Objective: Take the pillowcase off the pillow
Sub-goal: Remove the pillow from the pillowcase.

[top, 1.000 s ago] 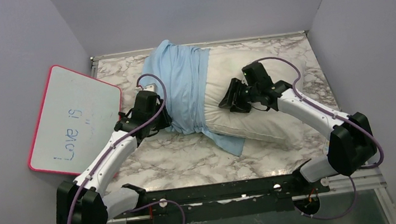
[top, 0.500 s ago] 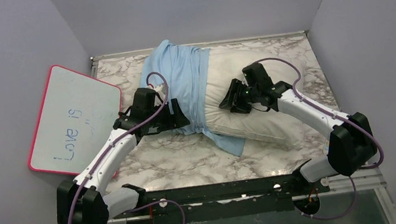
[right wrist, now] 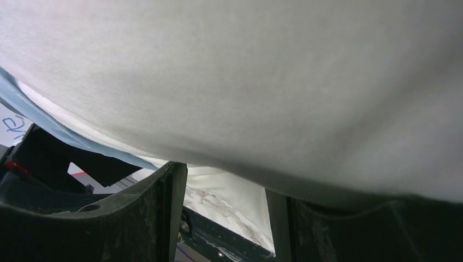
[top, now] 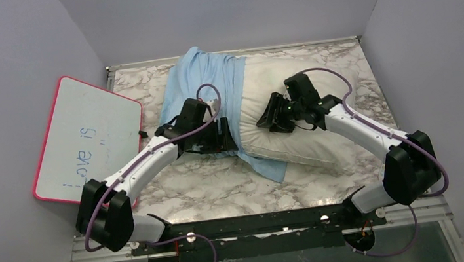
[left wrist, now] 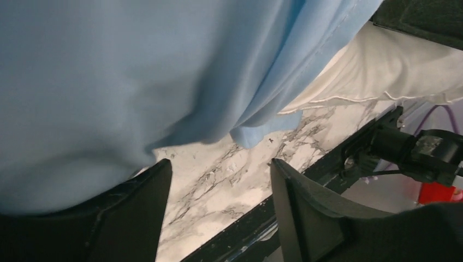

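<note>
The left arm has swung to the right, and the left gripper (top: 220, 136) has let go of the pillowcase (top: 206, 91) and opened up. Now it sits low at the near edge of the blue cloth, right where the cloth meets the pillow (top: 262, 83). From the left wrist camera, its two black fingers (left wrist: 297, 202) stand wide apart. Only the marble table (top: 202, 184) shows in the gap between them, so it holds nothing. The blue cloth hangs just above the fingers and lies on top of the left one. The pillowcase is bunched over the left end of the pillow, with its plain light blue side up. Its left part is raised above the table at the back. One blue corner (top: 278, 168) pokes out on the table under the near side of the pillow. The rest of the pillow lies bare and white to the right. The right gripper (top: 272, 116) rests on top of that bare part. Its fingers (right wrist: 164, 218) are partly apart, but the puffy pillow hides the tips, so I cannot tell if it pinches any fabric. A pink-rimmed whiteboard (top: 88, 137) leans at the left wall, well apart from the pillow.
</note>
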Available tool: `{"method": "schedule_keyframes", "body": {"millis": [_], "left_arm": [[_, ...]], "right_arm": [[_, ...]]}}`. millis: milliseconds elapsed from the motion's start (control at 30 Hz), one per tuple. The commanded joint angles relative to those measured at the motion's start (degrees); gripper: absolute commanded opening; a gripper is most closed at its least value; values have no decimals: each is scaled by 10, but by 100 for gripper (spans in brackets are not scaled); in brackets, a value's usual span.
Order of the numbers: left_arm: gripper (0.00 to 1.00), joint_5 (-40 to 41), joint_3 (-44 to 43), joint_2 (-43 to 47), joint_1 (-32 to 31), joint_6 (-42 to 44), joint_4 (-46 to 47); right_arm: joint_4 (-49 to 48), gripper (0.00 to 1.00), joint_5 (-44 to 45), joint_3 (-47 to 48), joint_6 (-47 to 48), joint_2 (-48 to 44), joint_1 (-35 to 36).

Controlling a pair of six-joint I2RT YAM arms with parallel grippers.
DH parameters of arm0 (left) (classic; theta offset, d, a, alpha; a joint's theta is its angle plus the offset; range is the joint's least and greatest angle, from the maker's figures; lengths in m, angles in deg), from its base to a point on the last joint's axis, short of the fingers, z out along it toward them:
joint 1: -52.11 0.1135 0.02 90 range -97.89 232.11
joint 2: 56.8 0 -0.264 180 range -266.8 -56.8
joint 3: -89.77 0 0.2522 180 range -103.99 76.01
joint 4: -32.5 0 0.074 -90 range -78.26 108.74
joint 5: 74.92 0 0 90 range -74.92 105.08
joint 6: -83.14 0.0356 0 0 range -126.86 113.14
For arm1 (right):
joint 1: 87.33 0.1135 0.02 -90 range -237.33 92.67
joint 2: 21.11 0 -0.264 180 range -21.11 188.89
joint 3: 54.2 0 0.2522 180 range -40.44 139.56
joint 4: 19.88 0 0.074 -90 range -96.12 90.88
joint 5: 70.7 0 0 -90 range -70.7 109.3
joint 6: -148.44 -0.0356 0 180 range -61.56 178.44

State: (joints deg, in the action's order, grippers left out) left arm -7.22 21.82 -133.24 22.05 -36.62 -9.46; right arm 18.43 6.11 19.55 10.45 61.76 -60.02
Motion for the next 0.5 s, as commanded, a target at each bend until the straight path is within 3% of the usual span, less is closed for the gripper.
{"method": "schedule_keyframes", "body": {"millis": [0,167,300,467], "left_arm": [[60,117,-32,-43,-51,16,-1],[55,248,-7,-43,-85,27,-3],[51,289,8,-26,-85,20,6],[53,293,8,-21,-86,-3,56]], "right_arm": [[56,59,26,-28,1,21,-12],[70,59,39,-30,4,6,-12],[68,59,42,-35,2,2,-12],[56,59,21,-37,-6,10,-12]]}}
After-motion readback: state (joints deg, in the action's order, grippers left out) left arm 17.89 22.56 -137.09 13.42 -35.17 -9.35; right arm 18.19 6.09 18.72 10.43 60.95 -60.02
